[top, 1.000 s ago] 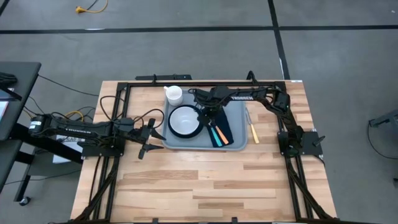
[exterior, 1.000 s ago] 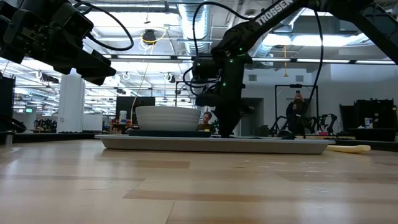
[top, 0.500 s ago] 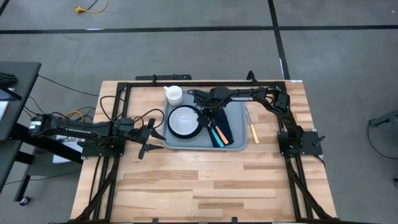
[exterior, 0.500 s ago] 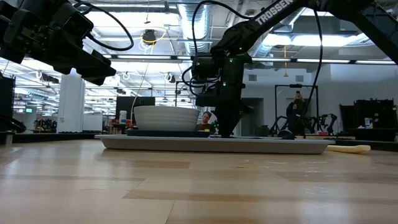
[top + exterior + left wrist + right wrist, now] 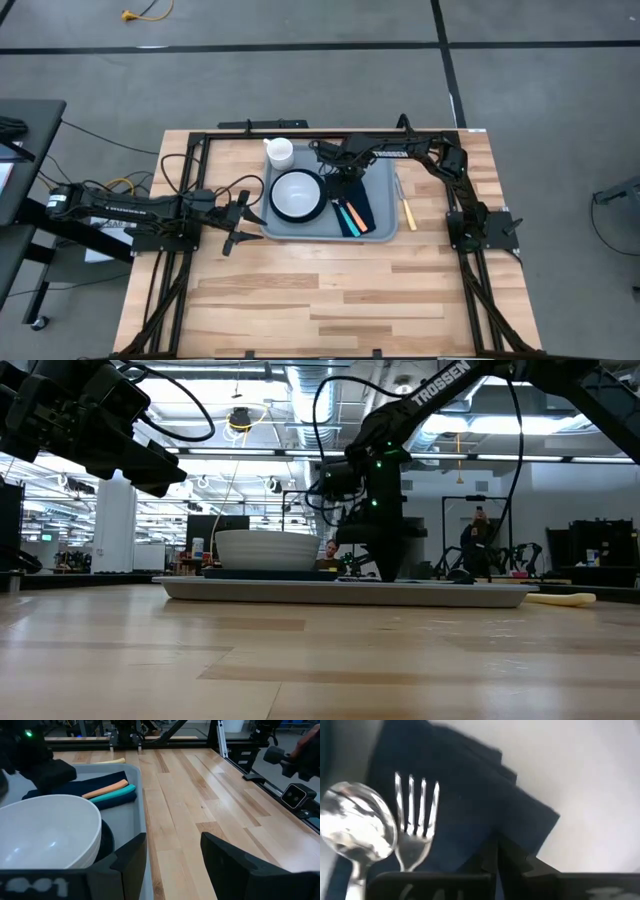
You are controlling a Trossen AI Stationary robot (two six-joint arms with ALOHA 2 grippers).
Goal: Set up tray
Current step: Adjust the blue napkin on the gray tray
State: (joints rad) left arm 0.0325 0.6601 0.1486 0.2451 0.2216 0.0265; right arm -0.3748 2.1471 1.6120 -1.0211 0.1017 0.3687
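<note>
The high camera is looking straight down from far above, taking in the whole desk [image 5: 300, 290] and the floor around it. The low camera is sitting at desk-top height, looking level across the boards into the room behind. The left wrist camera is looking along the desk past its own hand [image 5: 172, 857], close to the tray [image 5: 125, 795], which the high and low views are also showing. The right wrist camera is hanging very near over the napkin [image 5: 470, 810], fork [image 5: 415, 815] and spoon [image 5: 357, 825].

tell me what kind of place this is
Probably a robotics lab or workshop: a wooden table fitted with two arms, exposed ceiling ducts, and more equipment racks in the open hall behind.
</note>
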